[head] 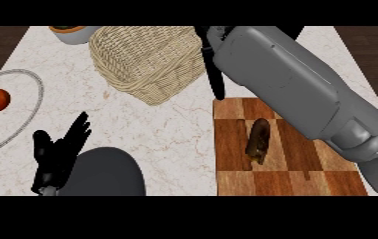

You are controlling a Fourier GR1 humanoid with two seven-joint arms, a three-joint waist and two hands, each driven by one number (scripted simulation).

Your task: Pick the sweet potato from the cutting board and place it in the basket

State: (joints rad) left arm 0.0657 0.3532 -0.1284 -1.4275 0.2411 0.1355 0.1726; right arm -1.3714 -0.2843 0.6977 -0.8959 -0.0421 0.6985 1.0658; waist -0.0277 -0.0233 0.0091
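The sweet potato (258, 141), dark brown and stubby, lies on the checkered wooden cutting board (236, 175) at the lower right. The woven basket (148, 60) stands at the top centre, left of the board's far end. My right forearm crosses above the board from the lower right. My right hand (216, 80) shows at the basket's right side, beyond the board's far left corner, with a straight black finger pointing down toward that corner; most of the hand is hidden by the forearm. It holds nothing and is well apart from the sweet potato. My left hand (63, 145) rests open at the lower left, fingers up.
A round white plate (33, 108) at the left edge carries a red fruit (3, 99). A grey bowl (72, 33) with something orange in it stands at the top left, beside the basket. Marble counter lies between the plate, basket and board.
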